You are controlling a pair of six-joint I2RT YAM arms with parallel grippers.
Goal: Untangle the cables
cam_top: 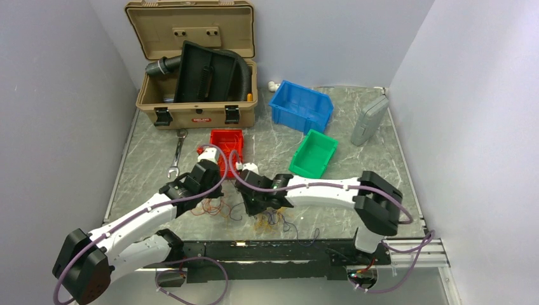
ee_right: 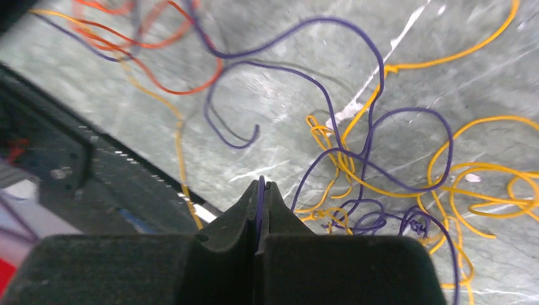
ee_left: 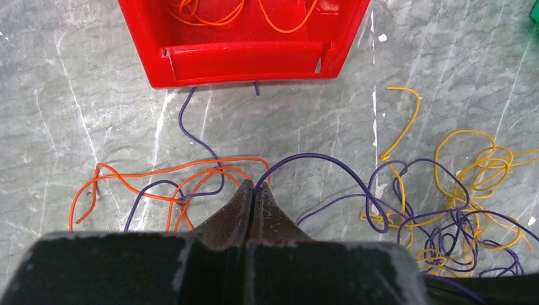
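Observation:
The cables lie loose on the marble table near its front edge: orange wires (ee_left: pixel 146 175) on the left, and a yellow (ee_left: pixel 470 165) and purple tangle (cam_top: pixel 267 221) on the right. My left gripper (ee_left: pixel 254 186) is shut on a purple wire (ee_left: pixel 318 157) that arcs right into the tangle. In the top view it (cam_top: pixel 215 194) is just before the red bin (cam_top: pixel 227 143). My right gripper (ee_right: pixel 260 185) is shut on another stretch of purple wire (ee_right: pixel 305 22), beside the yellow loops (ee_right: pixel 470 171). In the top view it (cam_top: pixel 249 210) is close to the left gripper.
The red bin (ee_left: pixel 248 60) holds a few orange wires. A tan toolbox (cam_top: pixel 197 111) with a black hose (cam_top: pixel 235 60) stands at the back left. A blue bin (cam_top: pixel 302 105), green bin (cam_top: pixel 313 154), grey case (cam_top: pixel 369 119) and wrench (cam_top: pixel 178 152) lie around. A black rail (cam_top: pixel 267 251) runs along the front.

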